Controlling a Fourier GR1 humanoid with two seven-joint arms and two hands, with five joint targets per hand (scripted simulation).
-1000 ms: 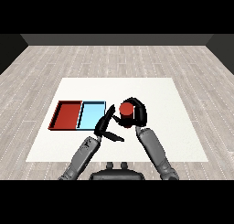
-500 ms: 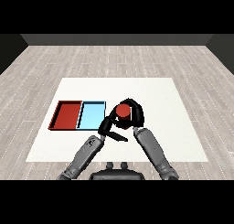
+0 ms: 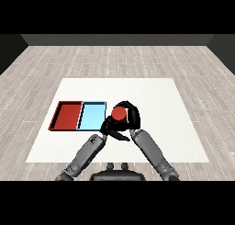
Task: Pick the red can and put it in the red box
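Head view shows the red can (image 3: 119, 113) upright, its round top facing the camera and its long axis vertical, so it points up off the worktop (image 3: 156, 95). It sits inside the right hand (image 3: 131, 118), whose black fingers curl round it from the far and right sides; the hand is closed on the can. Whether the can's base touches the worktop or hangs just above it cannot be told from this angle.

Just beside the can, to its left, lies the light blue tray (image 3: 92, 116), and touching that tray's far left edge is the red tray (image 3: 68, 115), the goal. So the can must travel left across the blue tray to reach the red one; that leftward line is the relation the next move turns on.

Close below and left of the can is the left hand (image 3: 112, 129), with fingers fairly straight and holding nothing. It is nearer the trays than the right hand, yet the right hand has the can. The carry probably needs to keep the can upright and clear the blue tray's rim.
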